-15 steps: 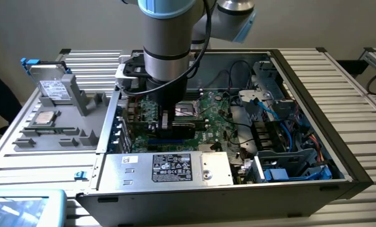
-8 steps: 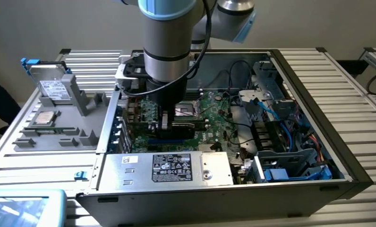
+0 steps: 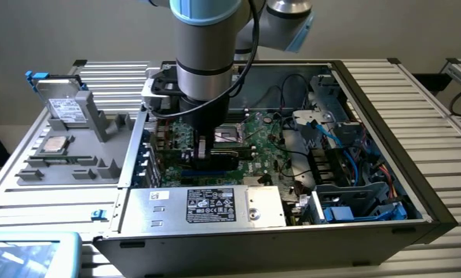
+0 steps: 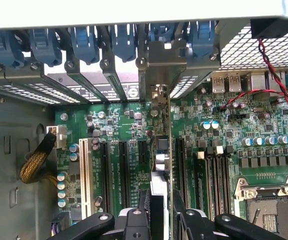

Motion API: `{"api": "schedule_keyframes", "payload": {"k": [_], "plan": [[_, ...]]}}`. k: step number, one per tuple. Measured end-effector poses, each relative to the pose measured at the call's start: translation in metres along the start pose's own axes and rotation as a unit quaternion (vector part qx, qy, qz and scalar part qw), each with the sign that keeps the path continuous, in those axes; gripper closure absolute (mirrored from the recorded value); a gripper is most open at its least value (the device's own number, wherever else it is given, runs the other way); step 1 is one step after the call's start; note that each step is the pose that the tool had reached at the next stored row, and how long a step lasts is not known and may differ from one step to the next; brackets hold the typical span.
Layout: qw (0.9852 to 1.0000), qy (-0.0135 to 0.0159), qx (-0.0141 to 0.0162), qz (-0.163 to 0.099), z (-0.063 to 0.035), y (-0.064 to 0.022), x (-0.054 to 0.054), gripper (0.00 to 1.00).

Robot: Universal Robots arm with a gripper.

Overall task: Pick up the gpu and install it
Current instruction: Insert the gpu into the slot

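On the exterior view's left lies a parts tray [image 3: 29, 191]. Inside the case [image 3: 435, 215], the gripper [image 3: 202, 153] clamps the gpu [image 3: 230, 155] on edge directly beneath it, long axis parallel to the motherboard's expansion slots [image 4: 124, 170].

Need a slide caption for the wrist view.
Hand grips the gpu edge-on among the expansion slots of the motherboard.
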State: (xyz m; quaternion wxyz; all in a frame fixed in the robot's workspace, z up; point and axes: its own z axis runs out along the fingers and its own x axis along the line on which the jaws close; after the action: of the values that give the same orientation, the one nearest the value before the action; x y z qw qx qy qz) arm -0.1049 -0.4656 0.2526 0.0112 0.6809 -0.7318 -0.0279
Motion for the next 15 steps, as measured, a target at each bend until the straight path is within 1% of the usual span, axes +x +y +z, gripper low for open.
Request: {"api": "schedule_keyframes", "payload": {"k": [5, 9, 12, 13, 15], "plan": [[1.0000, 0.0001, 0.0000, 0.000, 0.0000, -0.0010, 0.0000, 0.72], [1.0000, -0.0001, -0.0007, 0.001, 0.0004, -0.0014, 0.0002, 0.72], [1.0000, 0.0000, -0.0016, 0.002, 0.0006, -0.0013, 0.0003, 0.72], [1.0000, 0.0000, -0.0024, 0.002, 0.0006, -0.0015, 0.0006, 0.72], [1.0000, -0.0010, -0.0045, 0.002, 0.0007, -0.0017, 0.0015, 0.72]]}}
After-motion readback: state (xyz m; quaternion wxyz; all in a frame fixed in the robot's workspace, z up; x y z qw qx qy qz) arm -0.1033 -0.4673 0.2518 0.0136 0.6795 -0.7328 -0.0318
